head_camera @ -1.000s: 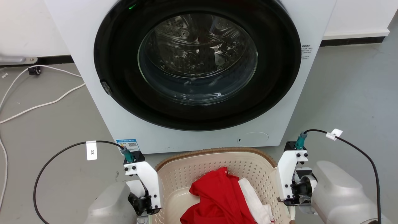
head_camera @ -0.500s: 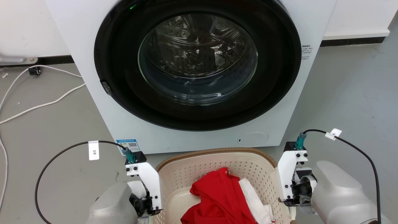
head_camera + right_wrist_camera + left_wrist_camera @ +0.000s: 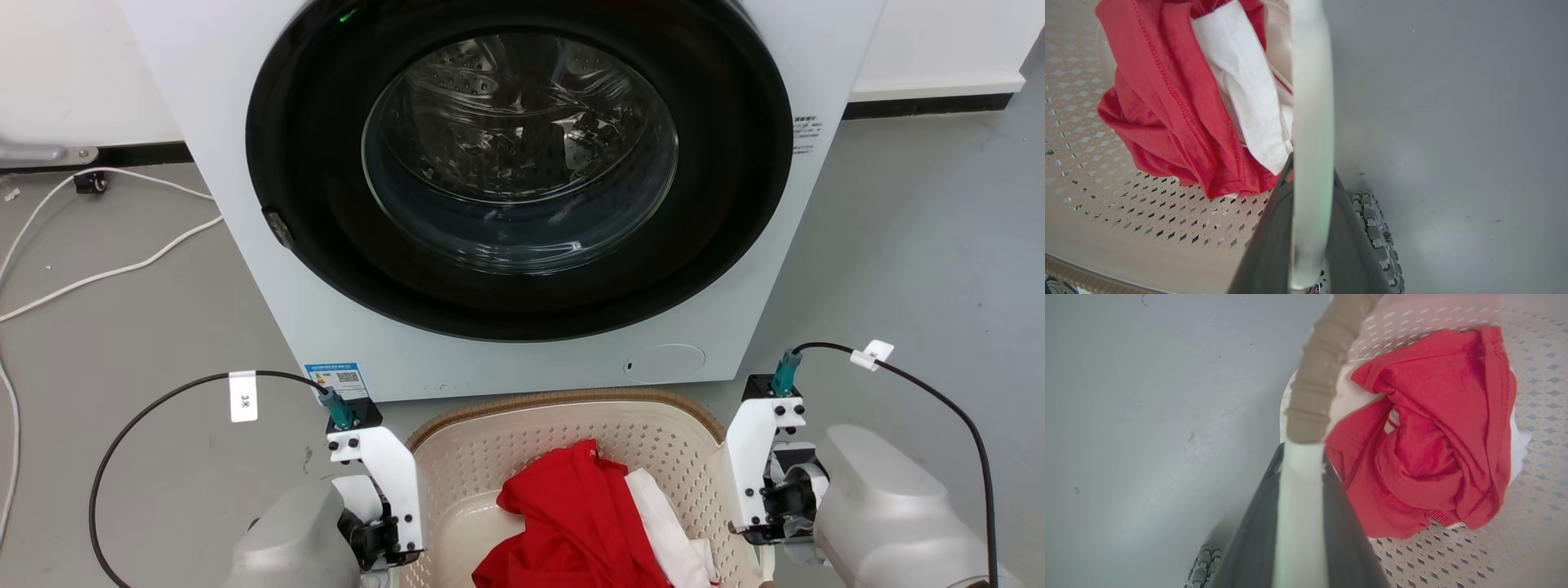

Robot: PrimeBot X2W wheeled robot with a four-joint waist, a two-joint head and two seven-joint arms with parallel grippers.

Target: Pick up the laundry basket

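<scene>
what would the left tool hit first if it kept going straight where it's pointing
The left tool straddles the white handle of the laundry basket, so that comes first. Just beyond its tips lies the brown rim, though depth there is unclear.

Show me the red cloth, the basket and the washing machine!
red cloth (image 3: 571,523): head view, on its middle folds.
basket (image 3: 563,395): head view, on the brown far rim.
washing machine (image 3: 518,155): head view, on the door glass.
</scene>
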